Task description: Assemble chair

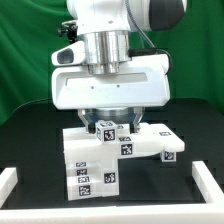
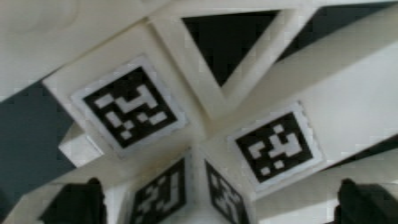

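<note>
The chair [image 1: 118,150] is a joined cluster of white blocky parts with black-and-white tags, standing on the black table in the middle of the exterior view. My gripper [image 1: 106,120] hangs straight down over its top, the dark fingertips showing below the wide white hand there. In the wrist view the gripper [image 2: 217,203] is open. Its dark fingers [image 2: 71,200] stand far apart on either side of a tagged white corner [image 2: 199,190], with white surfaces showing in the gaps between pads and part. Two larger tagged faces [image 2: 125,105] fill the wrist view beyond it.
A low white border [image 1: 12,182] runs along the table at the exterior view's left, with another stretch [image 1: 208,186] at its right. A green backdrop [image 1: 25,50] stands behind the arm.
</note>
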Robot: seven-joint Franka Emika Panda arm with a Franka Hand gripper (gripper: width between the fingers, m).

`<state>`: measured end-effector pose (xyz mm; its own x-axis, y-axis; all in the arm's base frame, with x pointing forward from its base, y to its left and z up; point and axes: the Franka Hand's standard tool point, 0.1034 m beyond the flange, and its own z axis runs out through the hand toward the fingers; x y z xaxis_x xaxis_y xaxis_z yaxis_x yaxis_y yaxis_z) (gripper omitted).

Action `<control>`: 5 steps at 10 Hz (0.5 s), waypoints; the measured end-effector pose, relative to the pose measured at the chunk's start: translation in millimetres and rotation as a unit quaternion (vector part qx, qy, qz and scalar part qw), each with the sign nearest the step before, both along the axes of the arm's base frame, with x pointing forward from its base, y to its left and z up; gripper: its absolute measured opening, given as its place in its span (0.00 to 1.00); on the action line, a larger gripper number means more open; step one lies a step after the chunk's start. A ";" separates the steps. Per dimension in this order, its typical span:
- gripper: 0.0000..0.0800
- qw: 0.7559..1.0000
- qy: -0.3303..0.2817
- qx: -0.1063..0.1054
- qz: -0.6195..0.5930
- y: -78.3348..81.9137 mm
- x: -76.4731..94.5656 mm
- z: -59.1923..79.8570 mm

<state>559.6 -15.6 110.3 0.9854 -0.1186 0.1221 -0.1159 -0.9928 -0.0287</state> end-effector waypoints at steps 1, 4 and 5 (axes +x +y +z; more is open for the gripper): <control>0.81 0.999 -0.002 -0.006 0.043 -4.2 0.1 -0.1; 0.48 1.000 -0.003 -0.003 0.019 -5.3 0.1 -0.4; 0.48 1.000 -0.003 0.000 -0.001 -5.3 0.1 -0.5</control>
<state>559.7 -20.9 109.8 0.9845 -0.1210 0.1271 -0.1182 -0.9926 -0.0296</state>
